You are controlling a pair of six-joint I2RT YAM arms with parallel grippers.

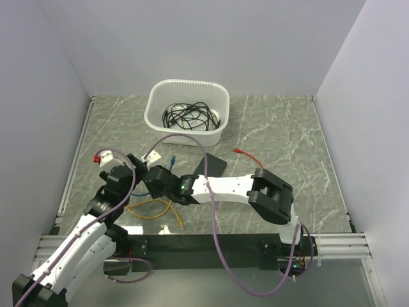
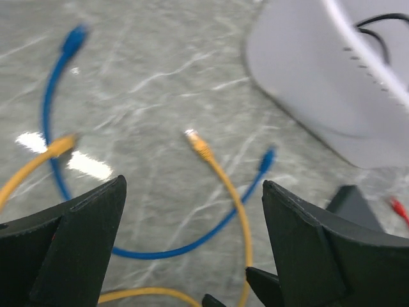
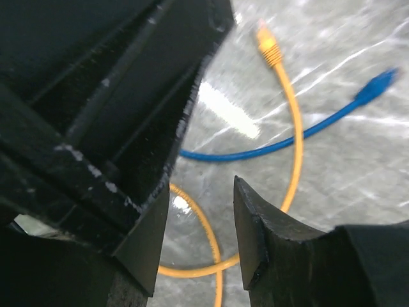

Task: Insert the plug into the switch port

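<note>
The left gripper (image 2: 193,192) gapes, the right gripper (image 3: 201,192) is half open, both empty and crowded above the crossed yellow cable (image 2: 238,208) and blue cable (image 2: 48,128), so they might clash or snag both

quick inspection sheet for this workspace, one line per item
surface: grey marbled table, some glare
job's things: switch on the table, apart from both grippers; ports not visible
clutter: white tub at the back
grippers: left gripper open, empty; right gripper open, empty
cables: yellow cable, blue cable and red cable loose on the table; black cables in the tub
surroundings: white walls on three sides
</note>
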